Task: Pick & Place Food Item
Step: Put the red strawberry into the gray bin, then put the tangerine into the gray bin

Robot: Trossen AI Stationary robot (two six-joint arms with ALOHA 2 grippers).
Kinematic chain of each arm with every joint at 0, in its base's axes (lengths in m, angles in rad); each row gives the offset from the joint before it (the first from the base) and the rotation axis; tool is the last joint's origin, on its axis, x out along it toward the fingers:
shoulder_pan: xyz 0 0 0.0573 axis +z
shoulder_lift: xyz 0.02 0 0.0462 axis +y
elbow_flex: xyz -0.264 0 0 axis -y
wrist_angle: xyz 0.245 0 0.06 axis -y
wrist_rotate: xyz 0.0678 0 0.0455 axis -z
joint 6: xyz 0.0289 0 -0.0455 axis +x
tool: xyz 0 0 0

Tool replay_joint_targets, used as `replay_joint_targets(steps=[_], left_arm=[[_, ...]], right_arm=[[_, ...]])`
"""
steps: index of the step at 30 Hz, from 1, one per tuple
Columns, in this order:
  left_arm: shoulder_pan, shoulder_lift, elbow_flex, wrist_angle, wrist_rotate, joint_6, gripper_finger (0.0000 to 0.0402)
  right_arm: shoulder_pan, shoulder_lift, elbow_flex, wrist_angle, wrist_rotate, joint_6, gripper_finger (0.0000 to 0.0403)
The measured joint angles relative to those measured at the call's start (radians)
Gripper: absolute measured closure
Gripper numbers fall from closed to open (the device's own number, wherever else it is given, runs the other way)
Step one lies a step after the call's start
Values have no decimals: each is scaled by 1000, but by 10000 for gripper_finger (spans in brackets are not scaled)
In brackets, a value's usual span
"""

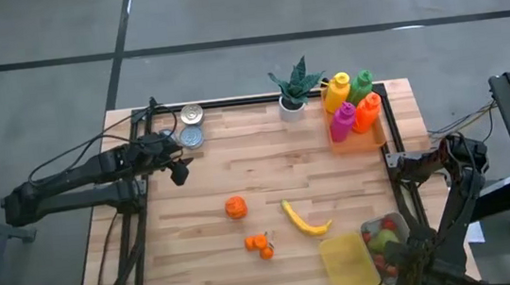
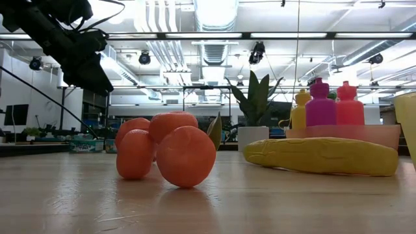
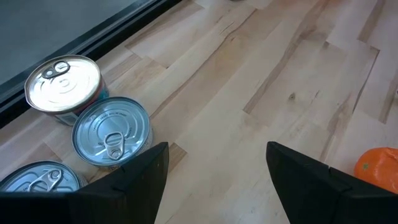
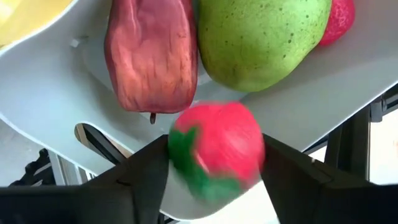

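Right wrist view: right tool (image 4: 214, 165) hangs over a clear container (image 4: 56, 106), its parting jaws framing a blurred strawberry (image 4: 217, 158). Dropped loosely, it could bounce out. Left tool (image 3: 217, 171) hovers open, empty, near cans (image 3: 112, 130).

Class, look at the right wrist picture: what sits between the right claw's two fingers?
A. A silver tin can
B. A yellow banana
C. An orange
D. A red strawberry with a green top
D. In the right wrist view a red strawberry with a green top sits between the fingers of the right claw, over the white container holding a green pear.
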Motion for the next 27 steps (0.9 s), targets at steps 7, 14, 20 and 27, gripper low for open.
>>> replay_joint_targets(steps=[7, 14, 20, 27], left_arm=[[0, 0, 0, 0, 0, 0, 126], [0, 0, 0, 0, 0, 0, 126], [0, 0, 0, 0, 0, 0, 126], [0, 0, 0, 0, 0, 0, 126]], right_arm=[[0, 0, 0, -2, 0, -7, 109], [0, 0, 0, -9, 0, -28, 88], [-12, -19, 0, -14, 1, -59, 87], [-40, -67, 0, -103, 118, -242, 88]])
